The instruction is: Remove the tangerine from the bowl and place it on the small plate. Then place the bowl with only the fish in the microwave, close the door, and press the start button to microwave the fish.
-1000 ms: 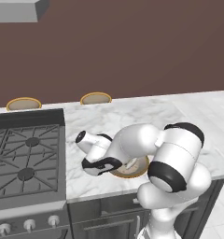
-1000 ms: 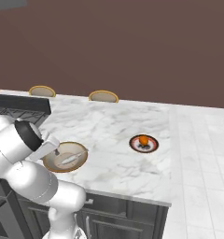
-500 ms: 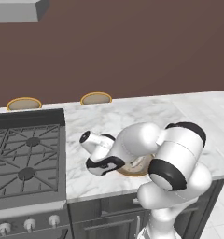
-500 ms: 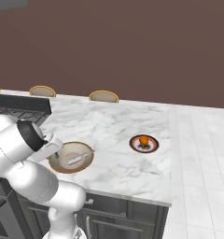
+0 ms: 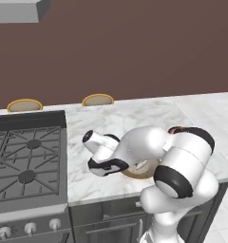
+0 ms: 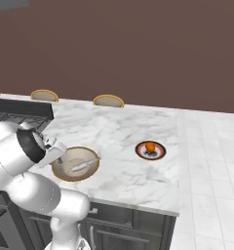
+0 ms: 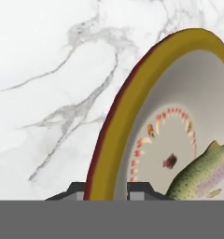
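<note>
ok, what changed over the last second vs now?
The tool closed on the bowl's left rim; its tips now sit on either side of the golden edge. The arm barely shifted. The bowl shifted a little to the right on the counter with the fish inside, and the tangerine still sits on the small plate.

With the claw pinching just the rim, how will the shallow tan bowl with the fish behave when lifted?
The shallow tan bowl looks rigid, so its golden rim should take the pinch of the claw. Gripped at one edge, it will probably droop on the far side. The green fish lies loose on the smooth cream inside and may slide if the bowl tips.
</note>
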